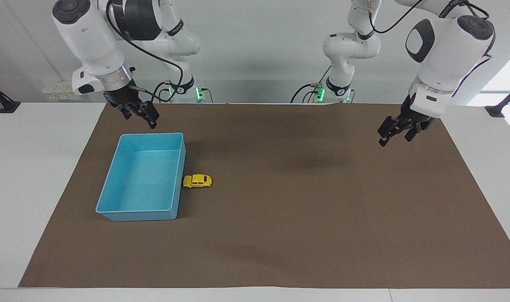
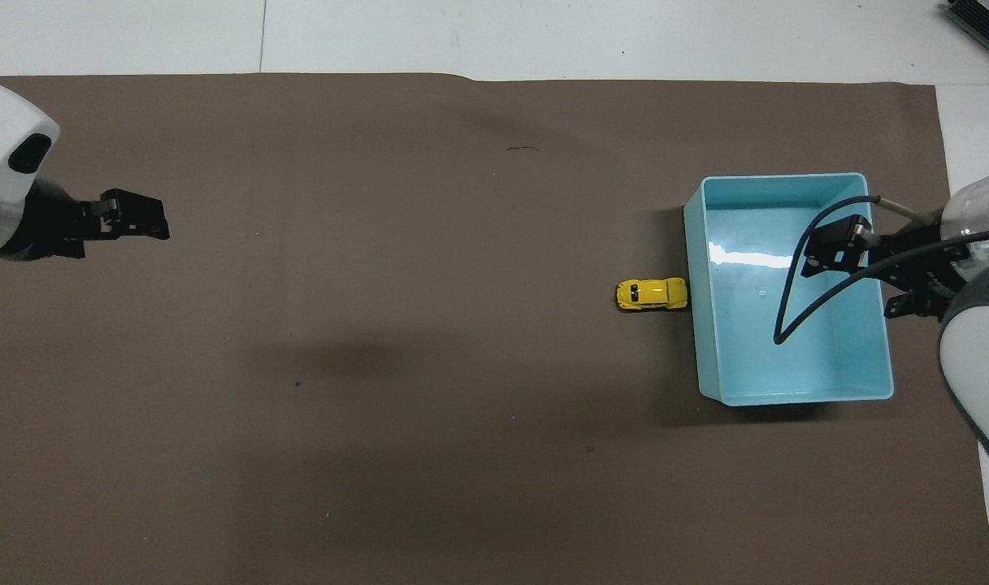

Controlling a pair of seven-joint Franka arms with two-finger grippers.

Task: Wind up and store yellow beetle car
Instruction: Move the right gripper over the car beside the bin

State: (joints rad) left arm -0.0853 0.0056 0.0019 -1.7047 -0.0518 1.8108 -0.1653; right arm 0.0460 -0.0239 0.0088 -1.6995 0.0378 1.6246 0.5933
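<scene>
Facing view: the yellow beetle car (image 1: 198, 181) stands on its wheels on the brown mat (image 1: 280, 235), just beside the long wall of the blue bin (image 1: 112, 184), the wall that looks toward the left arm's end of the table. One end of the car seems to touch this wall (in the overhead view also no gap shows between them). The bin has nothing inside. It lies toward the right arm's end of the table, and the car is about halfway along its wall.

The right gripper (image 1: 140, 115) hangs in the air over the bin. It holds nothing and its fingers are spread apart. A black cable makes a loop from its wrist. In the overhead view this gripper (image 2: 843, 256) covers a part of the bin, but it is well above it.

The left gripper (image 1: 395, 133) hangs over the mat at the left arm's end of the table, well apart from the car. It is also released and holds nothing.
</scene>
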